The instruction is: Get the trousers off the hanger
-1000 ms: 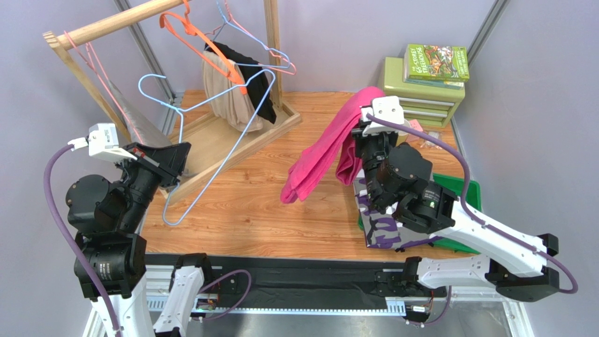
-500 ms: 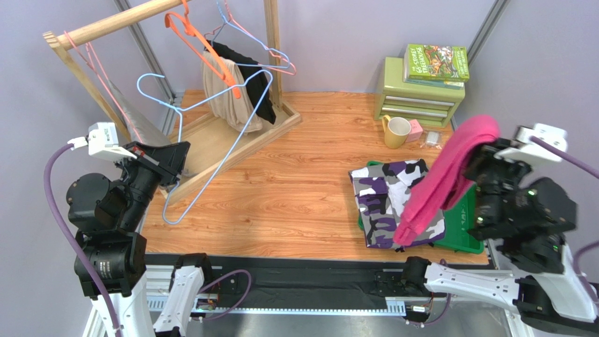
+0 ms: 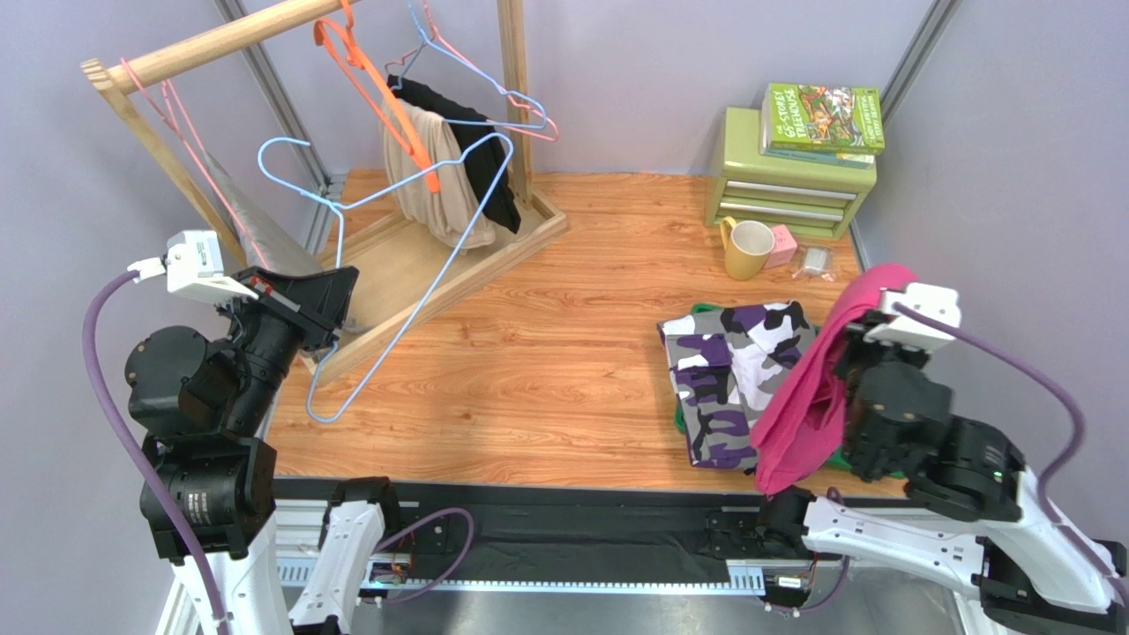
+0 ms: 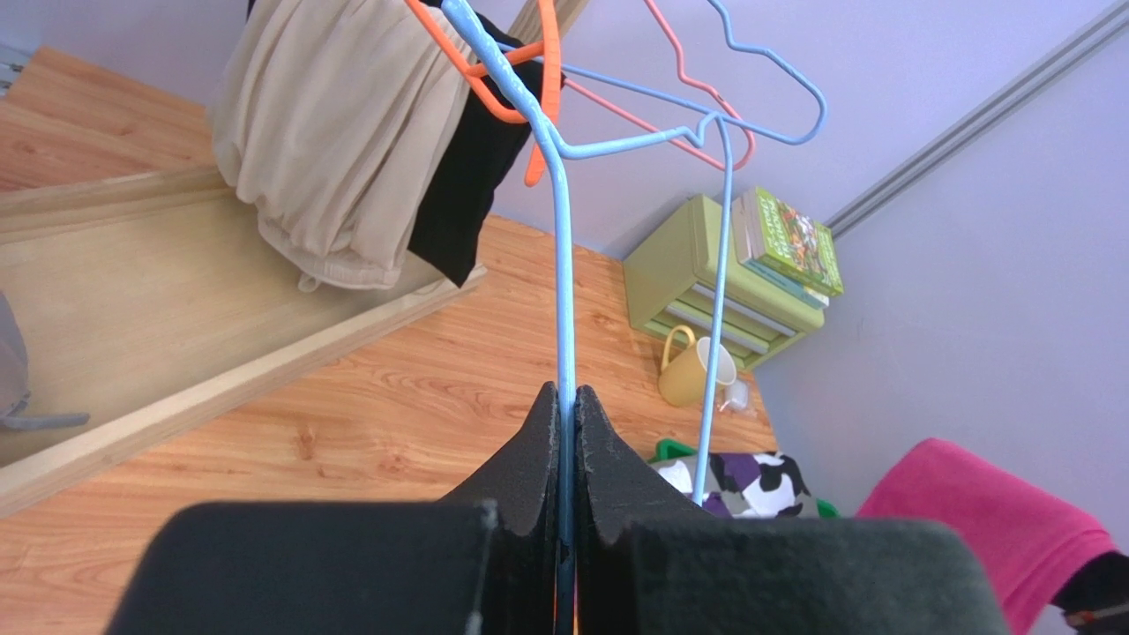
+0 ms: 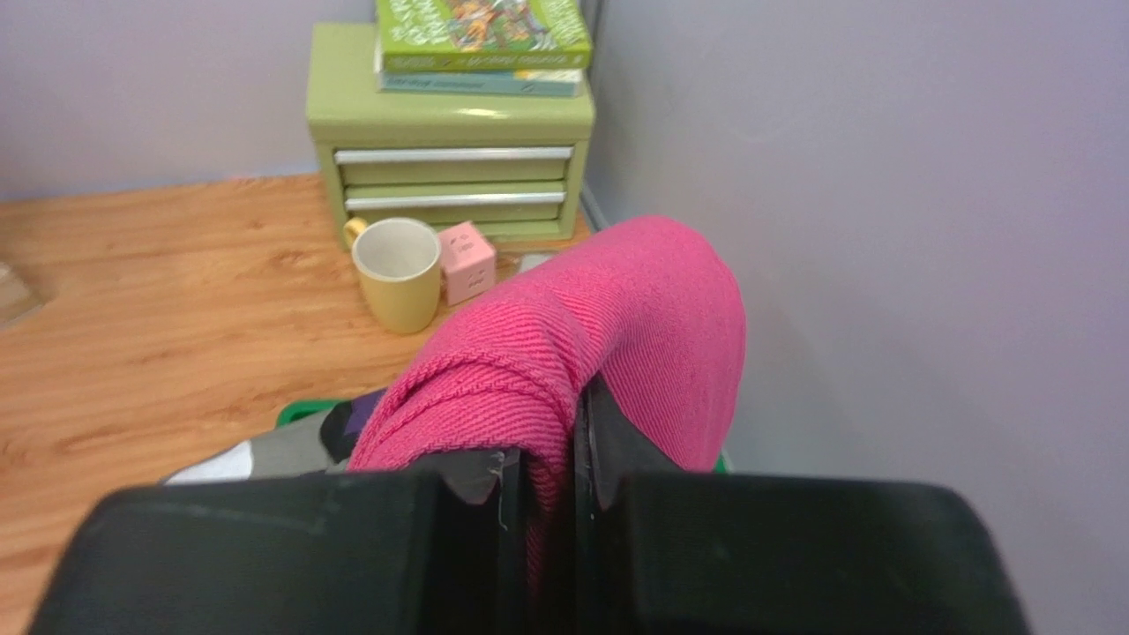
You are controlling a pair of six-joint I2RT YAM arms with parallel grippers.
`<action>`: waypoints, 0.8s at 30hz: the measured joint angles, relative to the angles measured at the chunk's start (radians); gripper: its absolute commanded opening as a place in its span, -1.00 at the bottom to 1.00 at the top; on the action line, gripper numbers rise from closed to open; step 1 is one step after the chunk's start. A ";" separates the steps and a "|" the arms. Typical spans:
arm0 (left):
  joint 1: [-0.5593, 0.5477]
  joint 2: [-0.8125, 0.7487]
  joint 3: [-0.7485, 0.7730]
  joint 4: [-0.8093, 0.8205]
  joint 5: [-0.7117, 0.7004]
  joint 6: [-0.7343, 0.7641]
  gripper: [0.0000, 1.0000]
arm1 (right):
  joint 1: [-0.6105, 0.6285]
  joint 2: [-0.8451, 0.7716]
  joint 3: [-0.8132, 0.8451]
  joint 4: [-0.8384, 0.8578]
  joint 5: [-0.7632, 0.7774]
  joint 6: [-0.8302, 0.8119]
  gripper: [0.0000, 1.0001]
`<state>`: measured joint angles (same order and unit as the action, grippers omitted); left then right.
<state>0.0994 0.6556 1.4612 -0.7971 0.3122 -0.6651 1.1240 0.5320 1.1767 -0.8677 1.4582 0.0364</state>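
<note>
Pink trousers (image 3: 819, 390): pinched in right gripper (image 5: 567, 443), jaws closed tight on a fold, cloth humped over the top and hanging down the near side. Held up in the air, nearer than drawer chest (image 3: 791, 185) and slightly right of it. Camouflage trousers (image 3: 729, 371): folded flat on the green tray, nearer than the drawer chest, overlapped by the hanging pink cloth in the top view; contact unclear. Left gripper (image 4: 566, 421): clamped fully on the wire of blue hanger (image 4: 562, 265), tilted, far left of the drawer chest. Beige garment (image 3: 427, 179) and black garment (image 3: 488, 166): on hangers on wooden rack (image 3: 212, 46), left of the drawer chest. Yellow mug (image 3: 752, 246): just in front of the drawer chest. Books (image 3: 822, 117): stacked on top of it.
</note>
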 measured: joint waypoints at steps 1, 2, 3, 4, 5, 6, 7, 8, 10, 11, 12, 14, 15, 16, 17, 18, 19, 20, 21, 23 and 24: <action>0.000 0.000 0.000 0.000 0.000 0.001 -1.00 | 0.000 0.010 -0.025 -0.012 -0.020 0.037 -1.00; 0.000 0.000 0.000 0.000 0.000 0.001 -1.00 | 0.000 0.023 -0.048 -0.019 -0.036 0.072 -1.00; 0.000 0.000 0.000 0.000 0.000 0.001 -1.00 | 0.000 0.044 -0.069 -0.025 -0.054 0.106 -1.00; 0.000 0.000 0.000 0.000 0.000 0.001 -1.00 | -0.004 0.072 -0.088 -0.030 -0.072 0.137 -1.00; 0.000 0.000 0.000 0.000 0.000 0.002 -1.00 | -0.010 0.104 -0.106 -0.032 -0.090 0.164 -1.00; 0.000 0.000 0.000 0.000 0.000 0.002 -1.00 | -0.026 0.153 -0.126 -0.034 -0.123 0.200 -1.00; 0.000 0.000 0.000 0.000 0.001 0.002 -1.00 | -0.044 0.195 -0.139 -0.033 -0.152 0.221 -1.00; 0.000 0.000 0.000 0.000 0.001 0.002 -1.00 | -0.067 0.245 -0.154 -0.028 -0.185 0.240 -0.99; 0.000 0.000 0.000 0.000 0.000 0.002 -1.00 | -0.107 0.336 -0.188 -0.003 -0.249 0.266 -1.00; 0.000 0.000 0.000 0.000 0.000 0.003 -1.00 | -0.122 0.379 -0.208 0.016 -0.282 0.274 -1.00; 0.000 0.000 0.000 0.000 0.000 0.003 -1.00 | -0.133 0.412 -0.225 0.032 -0.309 0.280 -1.00; 0.000 0.000 0.000 0.000 0.000 0.008 -1.00 | -0.148 0.460 -0.241 0.069 -0.355 0.288 -1.00; 0.000 0.000 0.000 -0.001 0.000 0.011 -1.00 | -0.153 0.470 -0.243 0.082 -0.368 0.290 -0.98; 0.000 0.000 0.000 -0.002 0.000 0.015 -1.00 | -0.159 0.477 -0.243 0.094 -0.380 0.294 -0.93; 0.000 0.000 0.000 -0.003 -0.001 0.018 -1.00 | -0.164 0.480 -0.245 0.108 -0.391 0.297 -0.88; 0.000 0.000 0.000 -0.006 -0.001 0.021 -1.00 | -0.167 0.480 -0.249 0.114 -0.399 0.302 -0.75; 0.000 0.000 0.000 -0.008 -0.002 0.022 -1.00 | -0.170 0.480 -0.254 0.122 -0.406 0.308 -0.65; 0.000 0.000 0.000 -0.010 -0.002 0.024 -1.00 | -0.171 0.480 -0.261 0.127 -0.413 0.314 -0.53; 0.000 0.000 0.000 -0.012 -0.004 0.025 -1.00 | -0.171 0.479 -0.265 0.127 -0.420 0.322 -0.30; 0.000 0.000 -0.001 -0.015 -0.005 0.025 -1.00 | -0.172 0.475 -0.274 0.124 -0.438 0.344 -0.04; 0.000 0.000 -0.001 -0.015 -0.005 0.025 -1.00 | -0.172 0.469 -0.276 0.113 -0.447 0.356 0.17</action>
<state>0.0994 0.6556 1.4601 -0.8120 0.3077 -0.6399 0.9520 1.0012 0.9005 -0.7544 1.0107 0.3920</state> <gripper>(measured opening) 0.007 0.373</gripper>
